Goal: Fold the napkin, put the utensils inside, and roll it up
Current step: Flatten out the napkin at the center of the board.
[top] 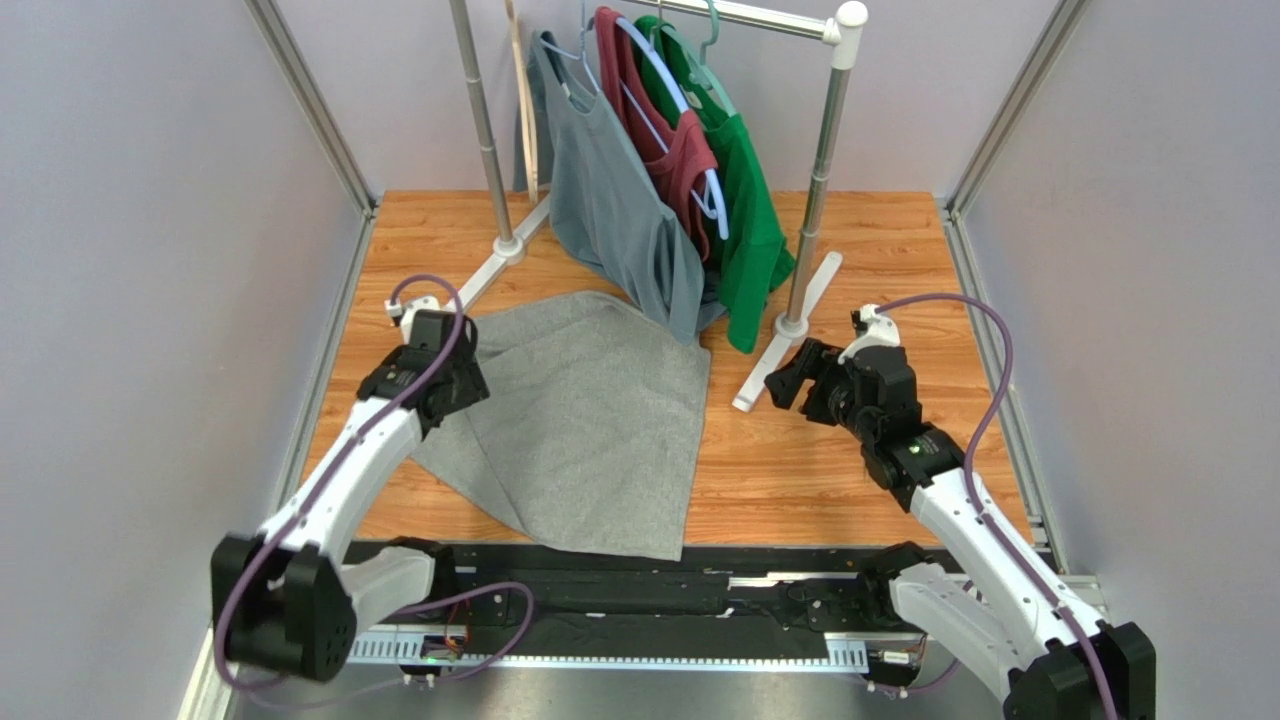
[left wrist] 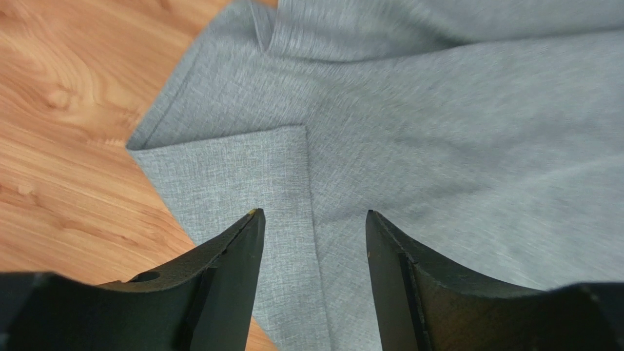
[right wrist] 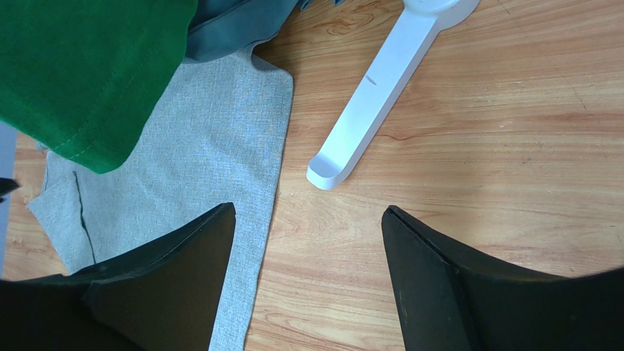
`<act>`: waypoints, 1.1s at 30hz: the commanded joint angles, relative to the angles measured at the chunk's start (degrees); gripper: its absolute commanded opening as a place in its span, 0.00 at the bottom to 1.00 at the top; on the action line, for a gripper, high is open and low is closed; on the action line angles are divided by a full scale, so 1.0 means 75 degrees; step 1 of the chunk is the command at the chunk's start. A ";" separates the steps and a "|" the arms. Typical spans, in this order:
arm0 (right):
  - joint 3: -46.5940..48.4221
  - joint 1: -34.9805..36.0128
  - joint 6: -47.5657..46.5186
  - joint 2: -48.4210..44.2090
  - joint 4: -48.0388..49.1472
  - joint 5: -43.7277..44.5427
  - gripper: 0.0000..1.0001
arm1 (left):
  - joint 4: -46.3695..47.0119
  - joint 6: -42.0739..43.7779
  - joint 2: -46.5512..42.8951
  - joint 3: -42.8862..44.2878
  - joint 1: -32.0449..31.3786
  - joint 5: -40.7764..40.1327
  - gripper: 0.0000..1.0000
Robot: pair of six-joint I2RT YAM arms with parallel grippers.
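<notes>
Left arm: rises from its base at the near edge, elbow bent, reaching forward to the cloth's left side.
Left hand: points down over the napkin, fingers apart with nothing between them, above a turned-over corner flap; the tips are clear of the cloth.
Right arm: leans forward and left from the near right base, wrist raised over bare wood.
Right hand: fingers spread wide, holding nothing, just right of the napkin's right edge.
Napkin: flat on the tabletop between the hands, far corner under the grey shirt.
Rack: white foot beyond the right hand; red shirt and green shirt hang behind.
</notes>
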 commanded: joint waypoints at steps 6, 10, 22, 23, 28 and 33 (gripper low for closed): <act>0.0267 0.0035 -0.0094 -0.0550 -0.0254 -0.0114 0.77 | 0.1107 -0.0914 0.1988 -0.0051 -0.0061 -0.0988 0.54; 0.0127 0.0024 -0.0071 -0.0831 -0.0349 -0.0113 0.78 | 0.1401 -0.1054 0.2574 -0.0040 0.0149 -0.0719 0.51; 0.0033 0.0024 -0.0141 -0.0797 -0.0420 -0.0090 0.78 | 0.1706 -0.1301 0.3125 -0.0146 0.0735 0.0019 0.50; 0.0033 0.0024 -0.0141 -0.0785 -0.0420 -0.0090 0.78 | 0.1671 -0.1289 0.3289 -0.0030 0.0770 0.0066 0.50; 0.0010 0.0024 -0.0129 -0.0761 -0.0408 -0.0102 0.78 | 0.1682 -0.1371 0.3302 -0.0098 0.1028 0.0301 0.48; -0.0107 0.0035 -0.0129 -0.0785 -0.0396 -0.0066 0.78 | 0.1776 -0.1488 0.3103 -0.0286 0.1110 0.0301 0.44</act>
